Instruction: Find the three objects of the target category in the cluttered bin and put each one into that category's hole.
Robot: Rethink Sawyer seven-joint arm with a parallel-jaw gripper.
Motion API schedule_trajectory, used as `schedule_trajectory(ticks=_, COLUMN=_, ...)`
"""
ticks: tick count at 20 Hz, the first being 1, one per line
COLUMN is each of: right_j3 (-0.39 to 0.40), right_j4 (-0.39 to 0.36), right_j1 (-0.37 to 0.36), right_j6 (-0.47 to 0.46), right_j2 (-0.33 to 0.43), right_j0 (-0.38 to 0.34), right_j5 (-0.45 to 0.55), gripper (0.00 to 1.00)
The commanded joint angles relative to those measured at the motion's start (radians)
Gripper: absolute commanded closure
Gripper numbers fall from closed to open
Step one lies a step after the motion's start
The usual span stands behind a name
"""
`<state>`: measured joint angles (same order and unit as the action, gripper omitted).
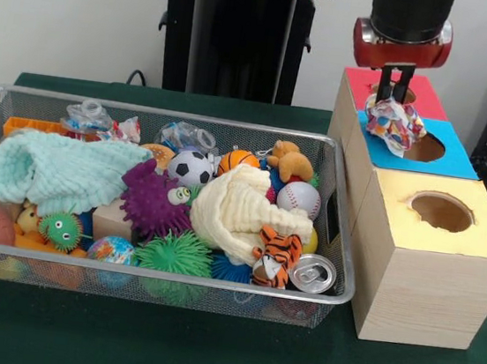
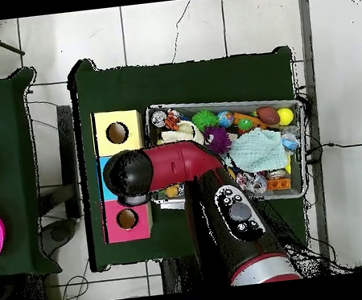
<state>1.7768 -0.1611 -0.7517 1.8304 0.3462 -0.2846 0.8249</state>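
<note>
Bin clutter: your wire bin (image 1: 339,274) is packed; a mint cloth (image 1: 58,173), cream cloth (image 1: 231,212), purple spiky toy (image 1: 152,202), tiger plush (image 1: 274,255) and crushed can (image 1: 313,273) cover whatever lies below.
Obstruction: overhead, the arm (image 2: 194,167) hides the blue section from you.
Gripper (image 1: 394,96): fingers pinched onto a crumpled patterned wrapper (image 1: 394,125).
Wrapper position: hanging at the blue hole (image 1: 425,148) of the wooden box (image 1: 418,283), between the red hole and yellow hole (image 1: 442,211).

Below the glossy red gripper (image 1: 396,83) hangs a crinkled, shiny wrapper (image 1: 394,124); beneath it, matt wood-grain boxes (image 1: 418,283). Off to its side, a wire-mesh metal bin (image 1: 329,281) holds fuzzy cloth (image 1: 58,170).
</note>
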Motion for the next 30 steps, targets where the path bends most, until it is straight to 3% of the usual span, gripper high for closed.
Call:
schedule_trajectory(ticks=1, right_j3=-0.064, right_j4=0.046, right_j1=0.089, right_j6=0.239, right_j2=-0.063, right_j0=0.031, right_j5=-0.065, gripper=1.00)
schedule_trajectory(ticks=7, right_j3=-0.103, right_j4=0.067, right_j1=0.121, right_j6=0.208, right_j2=-0.078, right_j0=0.047, right_j5=-0.058, gripper=1.00)
schedule_trajectory(ticks=18, right_j3=-0.058, right_j4=0.097, right_j1=0.054, right_j6=0.158, right_j2=-0.108, right_j0=0.041, right_j5=-0.008, gripper=1.00)
schedule_trajectory(ticks=22, right_j3=-0.031, right_j4=0.114, right_j1=-0.076, right_j6=0.107, right_j2=-0.120, right_j0=0.018, right_j5=0.165, gripper=1.00)
schedule_trajectory(ticks=24, right_j3=-0.053, right_j4=0.110, right_j1=-0.123, right_j6=0.102, right_j2=-0.128, right_j0=0.025, right_j5=0.259, gripper=1.00)
schedule_trajectory(ticks=30, right_j3=-0.098, right_j4=0.127, right_j1=-0.169, right_j6=0.117, right_j2=-0.116, right_j0=0.032, right_j5=0.398, gripper=1.00)
